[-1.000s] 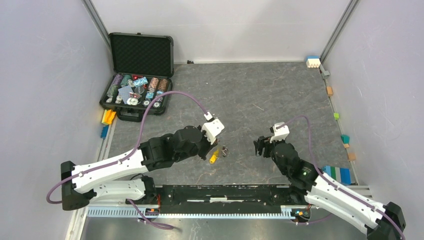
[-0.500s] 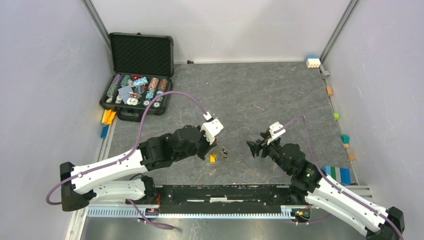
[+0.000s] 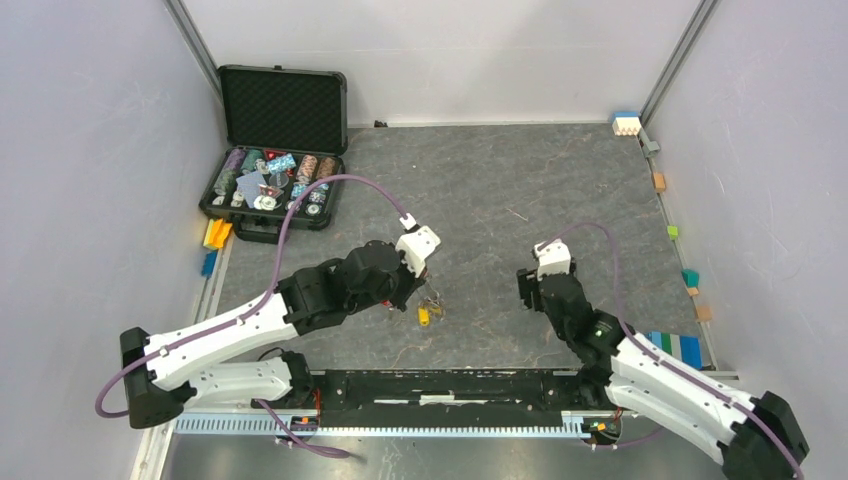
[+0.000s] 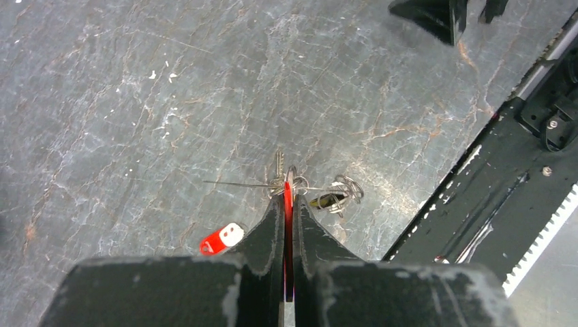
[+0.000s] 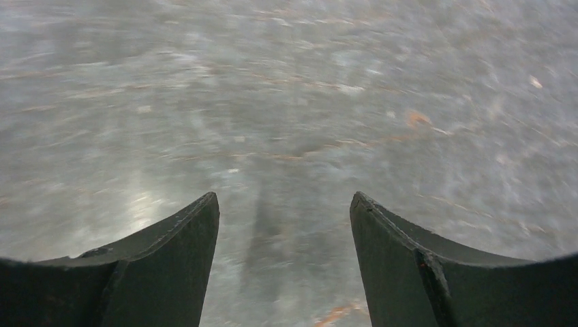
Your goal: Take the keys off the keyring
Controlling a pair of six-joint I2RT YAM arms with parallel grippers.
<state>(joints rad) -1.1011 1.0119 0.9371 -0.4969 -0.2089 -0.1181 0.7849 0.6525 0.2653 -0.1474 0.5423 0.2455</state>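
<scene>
- Keys (image 4: 281, 178) bunch at the left gripper (image 4: 287, 199) fingertips, on the keyring (image 4: 345, 189); jaws pinched tight on one red-headed key (image 4: 287, 238).
- Loose red key (image 4: 221, 238) just left of the fingers.
- Risk: thin pinch slips; right gripper (image 5: 283, 197), spread wide and empty, sits well apart, so no counter-hold.
- Far beyond: lid-up case (image 3: 283, 100) holding poker chips (image 3: 300, 170).

A robot lab's enclosed test cell — plain white walls (image 3: 450, 50) around a grey table (image 3: 560, 170), 2 arms (image 3: 230, 325) bolted at the bottom.
</scene>
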